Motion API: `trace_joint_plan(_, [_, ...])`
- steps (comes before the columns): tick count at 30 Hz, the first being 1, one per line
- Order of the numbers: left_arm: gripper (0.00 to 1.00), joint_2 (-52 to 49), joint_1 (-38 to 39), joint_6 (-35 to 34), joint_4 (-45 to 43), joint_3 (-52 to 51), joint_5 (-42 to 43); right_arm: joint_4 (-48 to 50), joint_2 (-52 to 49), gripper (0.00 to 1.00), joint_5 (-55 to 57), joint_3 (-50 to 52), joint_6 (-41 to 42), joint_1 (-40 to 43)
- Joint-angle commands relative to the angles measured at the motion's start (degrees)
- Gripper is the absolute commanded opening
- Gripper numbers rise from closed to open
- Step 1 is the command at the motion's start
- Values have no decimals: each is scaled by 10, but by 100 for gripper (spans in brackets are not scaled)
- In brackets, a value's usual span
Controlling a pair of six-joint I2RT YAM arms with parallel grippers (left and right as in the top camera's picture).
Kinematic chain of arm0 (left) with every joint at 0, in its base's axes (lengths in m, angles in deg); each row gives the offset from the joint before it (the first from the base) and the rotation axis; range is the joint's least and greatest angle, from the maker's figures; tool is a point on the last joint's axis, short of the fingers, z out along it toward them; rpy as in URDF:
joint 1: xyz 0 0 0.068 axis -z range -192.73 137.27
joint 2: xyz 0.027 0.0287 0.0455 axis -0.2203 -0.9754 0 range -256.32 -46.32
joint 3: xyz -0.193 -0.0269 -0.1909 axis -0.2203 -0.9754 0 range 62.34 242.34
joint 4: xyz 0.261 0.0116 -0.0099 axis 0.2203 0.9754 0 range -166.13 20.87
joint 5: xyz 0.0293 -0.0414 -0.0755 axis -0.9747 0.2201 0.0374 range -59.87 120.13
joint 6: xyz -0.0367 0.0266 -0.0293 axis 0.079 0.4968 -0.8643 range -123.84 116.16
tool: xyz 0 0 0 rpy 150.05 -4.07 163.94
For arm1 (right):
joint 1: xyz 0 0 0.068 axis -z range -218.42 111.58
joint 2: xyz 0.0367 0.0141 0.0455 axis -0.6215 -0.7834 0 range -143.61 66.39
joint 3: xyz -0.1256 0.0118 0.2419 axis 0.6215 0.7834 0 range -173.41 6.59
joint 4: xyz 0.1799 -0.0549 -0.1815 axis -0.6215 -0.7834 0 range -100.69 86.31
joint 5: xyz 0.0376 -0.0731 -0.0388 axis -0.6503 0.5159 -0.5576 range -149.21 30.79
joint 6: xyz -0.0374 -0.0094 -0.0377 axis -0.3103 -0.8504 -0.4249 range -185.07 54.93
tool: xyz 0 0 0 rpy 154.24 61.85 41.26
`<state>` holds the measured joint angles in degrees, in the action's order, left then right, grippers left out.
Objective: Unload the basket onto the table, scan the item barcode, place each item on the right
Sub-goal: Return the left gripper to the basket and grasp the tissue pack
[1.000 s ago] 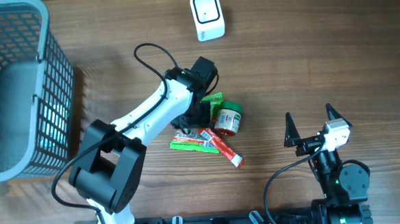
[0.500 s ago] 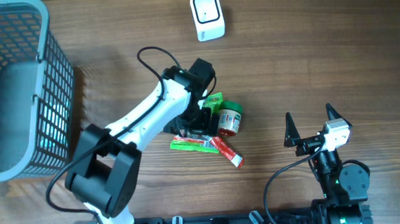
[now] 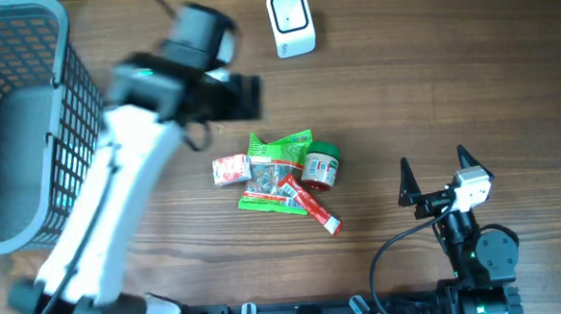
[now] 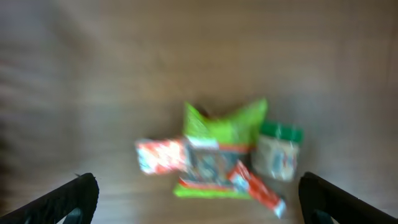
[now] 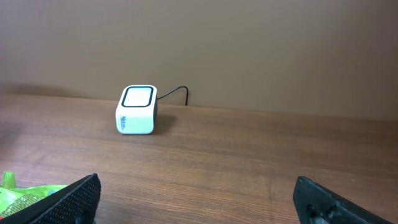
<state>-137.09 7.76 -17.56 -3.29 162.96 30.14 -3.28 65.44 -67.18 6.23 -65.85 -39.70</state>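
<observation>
**Plainly: groceries lie loose mid-table, both grippers empty**

Nearest the base, the right gripper (image 3: 433,161) is held level well above the brown wood-grain table (image 3: 469,80) with its jaws spread wide and nothing between them. Well to its left lies a small heap of goods: a red stick sachet (image 3: 312,205) at the near edge, a crinkled green foil packet (image 3: 279,162) with a printed label in the middle, a small jar with a green lid (image 3: 320,167) on its side touching the packet's right edge, and a small red-and-white packet (image 3: 230,168) at the left. Beyond the heap, the left gripper (image 3: 244,97) is motion-blurred, raised above the table, jaws spread and holding nothing. A grey mesh basket (image 3: 29,122) stands at the far left. Farthest off sits the white boxy barcode scanner (image 3: 291,22), well apart from the goods.

Only the right wrist view shows the plain brown wall behind the scanner and its cable. The blurred left wrist view looks straight down on the heap.
</observation>
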Motion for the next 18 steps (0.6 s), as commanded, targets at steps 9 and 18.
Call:
trace_joint_plan(9, [100,98,-249,145,-49,19,78,2,2,99,-9,1,-6,2])
trace_joint_plan(18, [100,93,-469,44,-184,19,65,2,2,100,-9,1,-6,2])
